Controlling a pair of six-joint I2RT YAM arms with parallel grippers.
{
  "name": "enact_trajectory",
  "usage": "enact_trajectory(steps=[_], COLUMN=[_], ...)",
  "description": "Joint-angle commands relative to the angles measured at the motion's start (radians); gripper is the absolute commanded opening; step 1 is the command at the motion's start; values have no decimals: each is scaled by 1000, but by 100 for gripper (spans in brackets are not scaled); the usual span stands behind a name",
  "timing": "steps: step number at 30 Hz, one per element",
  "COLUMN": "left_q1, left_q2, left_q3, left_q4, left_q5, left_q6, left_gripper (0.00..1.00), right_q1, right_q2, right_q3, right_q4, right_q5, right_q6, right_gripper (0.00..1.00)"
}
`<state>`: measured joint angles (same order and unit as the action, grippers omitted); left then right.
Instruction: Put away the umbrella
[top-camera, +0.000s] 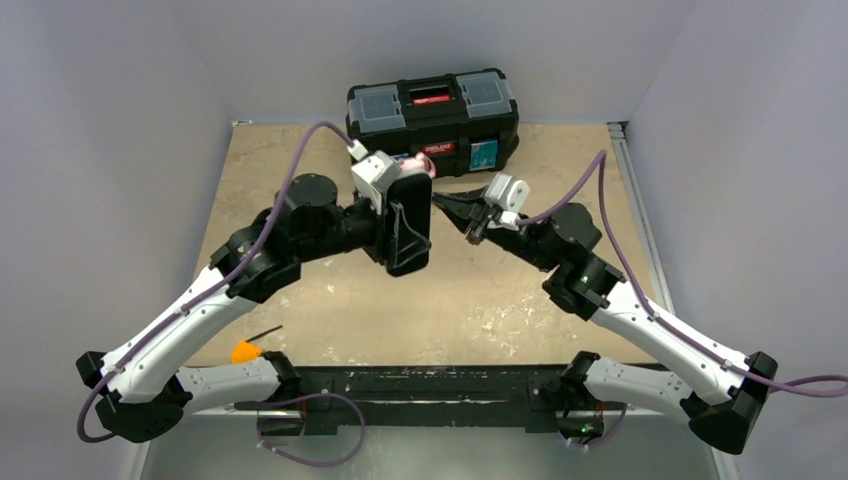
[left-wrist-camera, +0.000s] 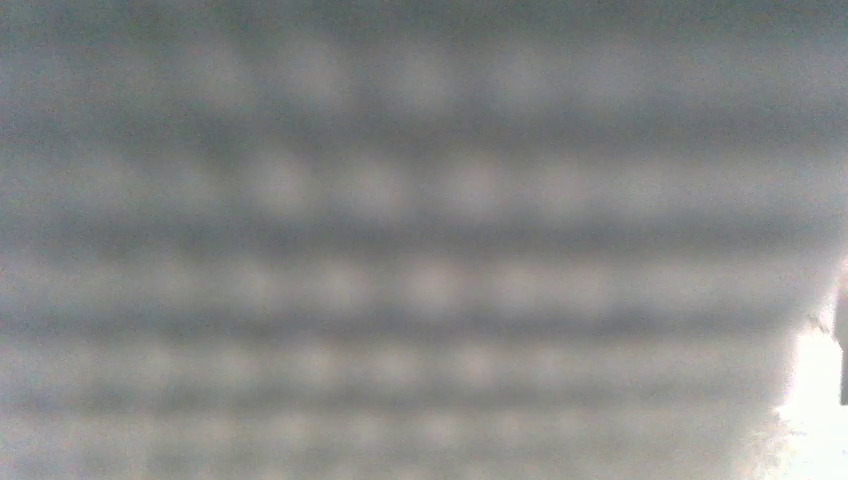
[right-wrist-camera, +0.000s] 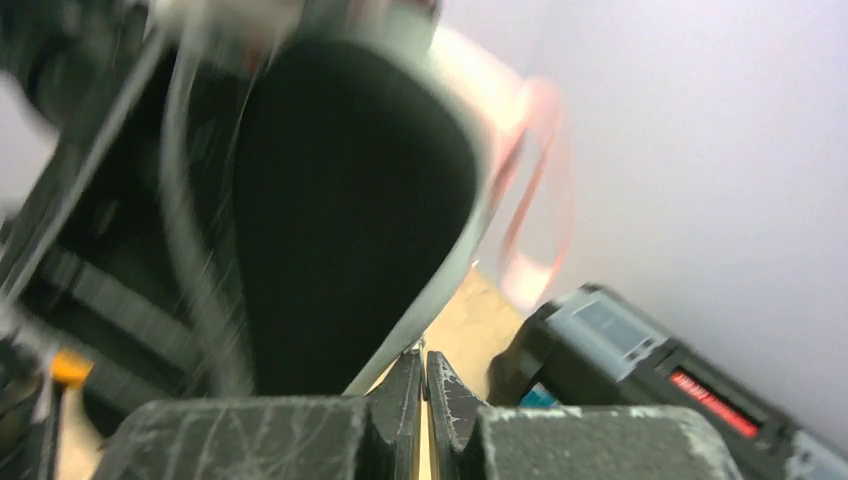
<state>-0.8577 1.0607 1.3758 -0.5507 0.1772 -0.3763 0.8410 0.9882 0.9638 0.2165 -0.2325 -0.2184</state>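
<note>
Your umbrella (right-wrist-camera: 525, 275) shows only as pink fabric and a strap loop behind the grey case (right-wrist-camera: 350, 220), held up above the table (top-camera: 480, 300) in front of the toolbox (top-camera: 433, 115). Your left gripper (top-camera: 405, 235), on a bent, raised arm, clamps that case with its jaws partway apart. Your right gripper (right-wrist-camera: 425, 400), nearly closed, pinches a thin bit at the case's rim.

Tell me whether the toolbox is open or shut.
Shut: the toolbox has its lid down flush on the body, no gap showing.
</note>
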Motion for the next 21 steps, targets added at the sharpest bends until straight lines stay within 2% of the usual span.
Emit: enact_trajectory(steps=[1,3,7,15,21], left_q1=[-40,-40,-41,-43,-48], left_q2=[4,22,51,51,44], left_q3=[-54,-47,-42,-65,-139], left_q4=[-190,-193,-170,-178,-221], left_q5=[162,142,181,245,319], left_q6=[-47,-55,-68,-43,-19], left_gripper=[0,0,0,0,0], right_q1=[-39,-37,-37,-36,-39], right_q2=[-39,-55,-35,-31,9], right_q3=[80,50,93,96,196], right_q4=[278,329,276,290,237], right_q5=[120,126,149,179,202], right_q6=[-52,-57,-64,-96,-164], right_gripper=[0,0,0,0,0])
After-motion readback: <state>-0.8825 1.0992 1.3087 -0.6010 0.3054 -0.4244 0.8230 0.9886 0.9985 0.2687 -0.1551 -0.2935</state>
